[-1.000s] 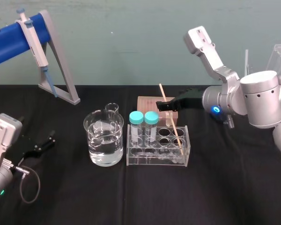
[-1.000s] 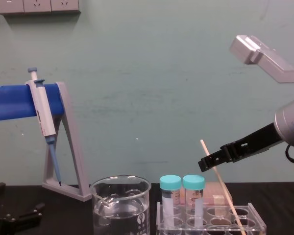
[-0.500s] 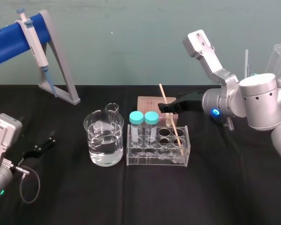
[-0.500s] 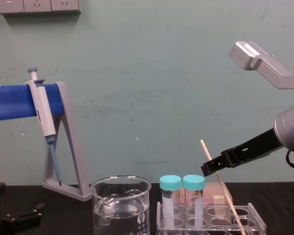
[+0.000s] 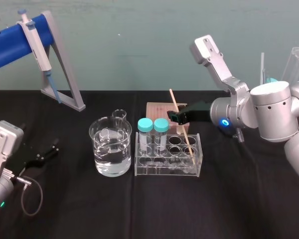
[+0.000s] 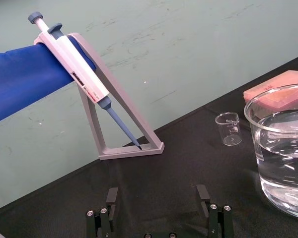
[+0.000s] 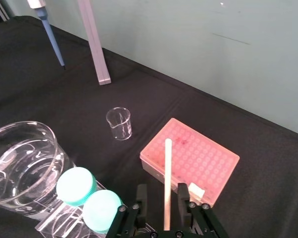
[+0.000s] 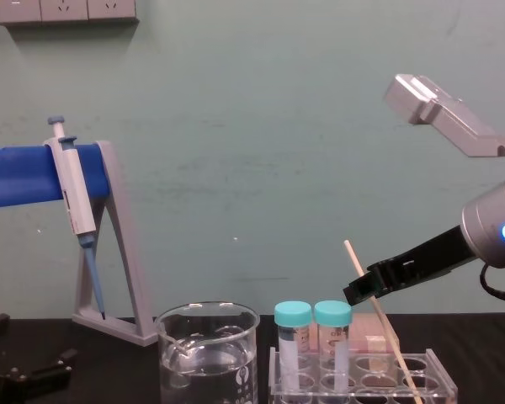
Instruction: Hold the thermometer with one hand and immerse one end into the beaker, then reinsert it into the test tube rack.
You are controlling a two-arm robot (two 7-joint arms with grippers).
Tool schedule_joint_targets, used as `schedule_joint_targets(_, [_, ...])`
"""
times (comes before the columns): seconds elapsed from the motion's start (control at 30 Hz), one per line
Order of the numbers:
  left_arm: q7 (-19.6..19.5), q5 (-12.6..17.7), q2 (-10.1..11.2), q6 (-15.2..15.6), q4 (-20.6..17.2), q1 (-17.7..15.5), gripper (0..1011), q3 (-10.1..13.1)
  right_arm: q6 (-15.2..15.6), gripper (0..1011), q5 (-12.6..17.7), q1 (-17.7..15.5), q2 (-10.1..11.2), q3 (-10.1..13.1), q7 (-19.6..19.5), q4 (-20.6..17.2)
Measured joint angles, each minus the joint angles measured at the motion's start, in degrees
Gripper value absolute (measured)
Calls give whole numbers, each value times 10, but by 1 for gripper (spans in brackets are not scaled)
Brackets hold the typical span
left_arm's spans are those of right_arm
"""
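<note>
Slantwise, the thermometer (image 5: pixel 188 142) stands in the test tube rack (image 5: pixel 164 170) near its right end, its top leaning toward the robot's left. The right gripper (image 5: pixel 175 117) straddles the upper part of the rod, its fingers (image 7: pixel 141 194) parted with a gap on either side, gripping nothing. Two teal-capped vials (image 5: pixel 153 125) share the rack, and the beaker (image 5: pixel 110 149) of water stands just beside it. The left gripper (image 5: pixel 42 155) is held wide open and empty above the table (image 5: pixel 139 209) at far left
</note>
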Motion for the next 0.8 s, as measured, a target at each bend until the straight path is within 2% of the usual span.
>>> schedule_joint_targets(0.03, [0, 0, 0, 0, 0, 0, 1004, 0, 0, 377, -1, 0, -1, 1, 1, 0])
schedule_joint_targets(0.2, [0, 0, 0, 0, 0, 0, 1004, 0, 0, 234, -6, -1, -4, 6, 4, -1])
schedule_joint_targets(0.23, [0, 0, 0, 0, 0, 0, 1004, 0, 0, 175, -7, -1, -4, 7, 4, -1])
schedule_joint_targets(0.37, [0, 0, 0, 0, 0, 0, 1004, 0, -1, 67, -11, -1, -4, 11, 6, 0])
schedule_joint_targets(0.8, [0, 0, 0, 0, 0, 0, 1004, 0, -4, 41, -26, -7, -6, 26, 14, -1])
